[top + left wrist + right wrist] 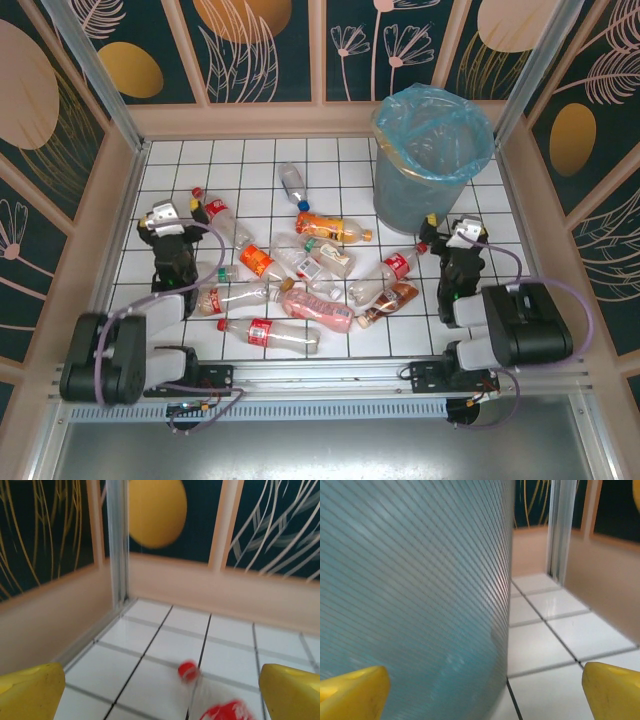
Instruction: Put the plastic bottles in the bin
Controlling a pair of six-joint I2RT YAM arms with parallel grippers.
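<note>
- Yellow fingertips of the left gripper sit in the bottom corners of the left wrist view, spread wide and holding nothing, with a blurred red-capped bottle lying between them at lower centre
- From above, that bottle lies at the left edge of the scatter, just beside the left gripper; the other plastic bottles are strewn across the middle of the tiled table
- Right gripper, fingers likewise apart and empty, hangs close beside the bin at upper right, its blue-lined mesh taking the left of the right wrist view
- Step in hand looks like the left arm's pick of the red-capped bottle: come down astride the body below the cap, close gently since thin plastic will likely buckle and slip, then lift clear of the pile before crossing to the bin
- Wrappers show red, orange and pink, but no brand or writing is legible
</note>
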